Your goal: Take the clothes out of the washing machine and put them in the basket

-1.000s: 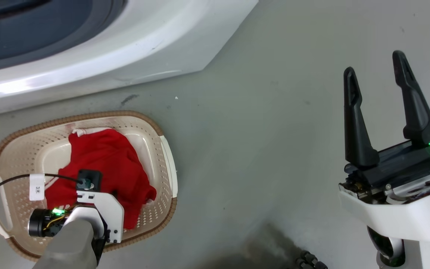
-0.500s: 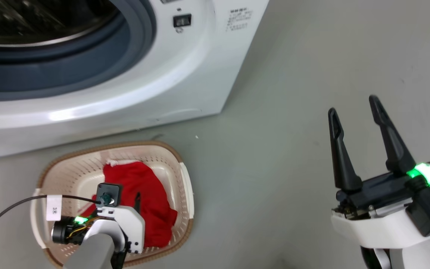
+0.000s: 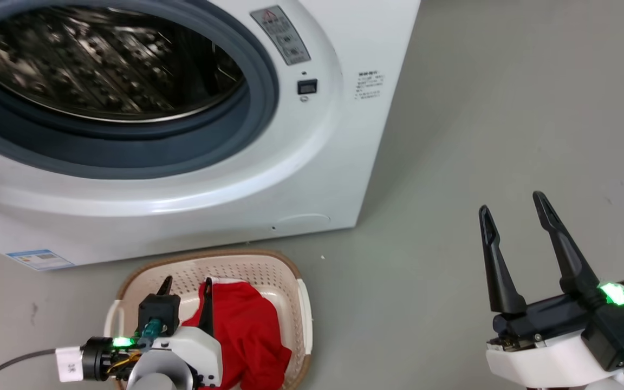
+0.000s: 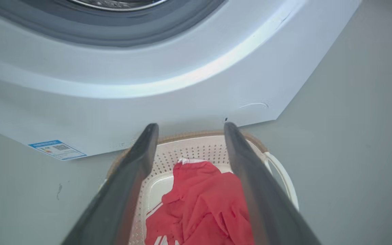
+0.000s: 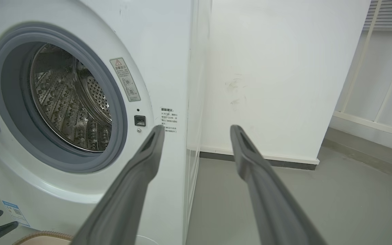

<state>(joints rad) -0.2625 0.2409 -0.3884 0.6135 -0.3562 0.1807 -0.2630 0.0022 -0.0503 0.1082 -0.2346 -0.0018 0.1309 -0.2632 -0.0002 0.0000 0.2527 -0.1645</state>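
Floor (image 3: 507, 108) smooth grey, wall (image 5: 267, 68) white; left fingers (image 4: 124, 197) and right fingers (image 3: 499, 271) spread, empty.

One washing machine (image 3: 182, 206), far left, has one porthole (image 3: 128, 154) and three labels: one warning sticker (image 3: 279, 35), one text panel (image 3: 369, 86) and one blue label (image 3: 38, 260). One basket (image 3: 268, 264), near left, has two white handles (image 3: 304, 311) and holds one red heap of clothes (image 3: 247, 330); the garments cannot be counted. There are two grippers, the left gripper (image 3: 188, 281) and the right gripper (image 3: 511, 203), with two dark fingers (image 3: 499, 271) each.
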